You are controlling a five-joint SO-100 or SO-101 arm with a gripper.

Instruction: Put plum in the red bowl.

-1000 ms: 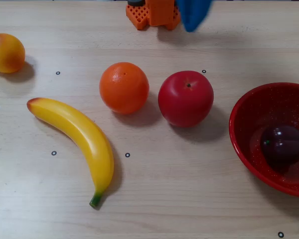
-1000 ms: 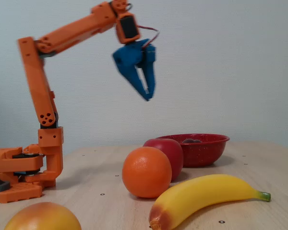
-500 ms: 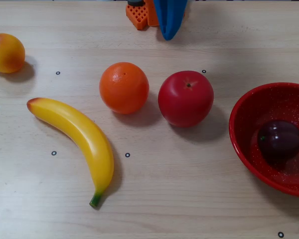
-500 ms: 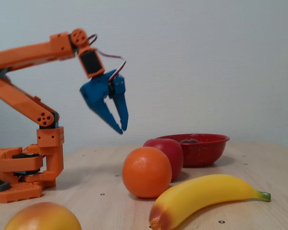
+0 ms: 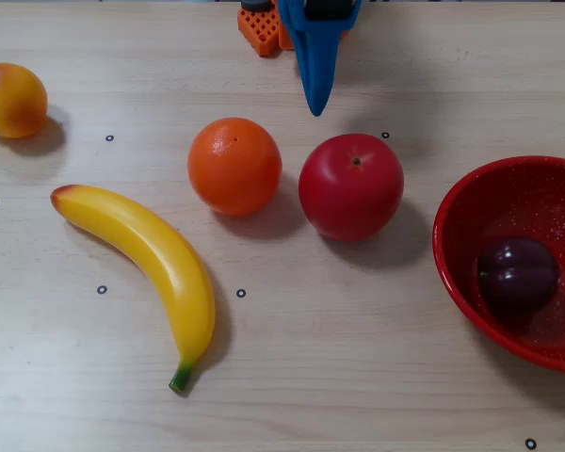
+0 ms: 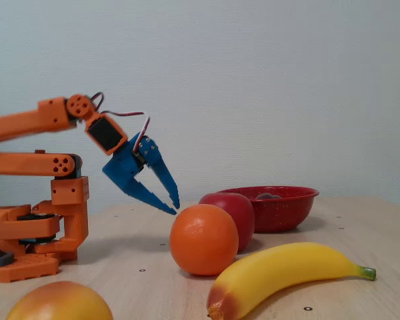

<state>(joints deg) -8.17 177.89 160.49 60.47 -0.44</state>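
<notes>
Plum in bowl; gripper empty near the table's far edge.

Overhead view, left to right: peach-like fruit [image 5: 12, 99] at far left edge; banana [image 5: 148, 266] lying diagonally toward the near edge; orange [image 5: 234, 166] and red apple [image 5: 350, 185] just beside each other mid-table. Blue gripper [image 5: 315, 102] by the far edge, above the table, pointing toward the gap between orange and apple. Fixed view: fingers [image 6: 142, 193] slightly parted, nothing between them. Plum [image 5: 518, 274] lies inside the red bowl [image 5: 457, 250], right edge.

Probably a lab: marked table [image 5: 377, 377], blank wall [image 6: 287, 87].
</notes>
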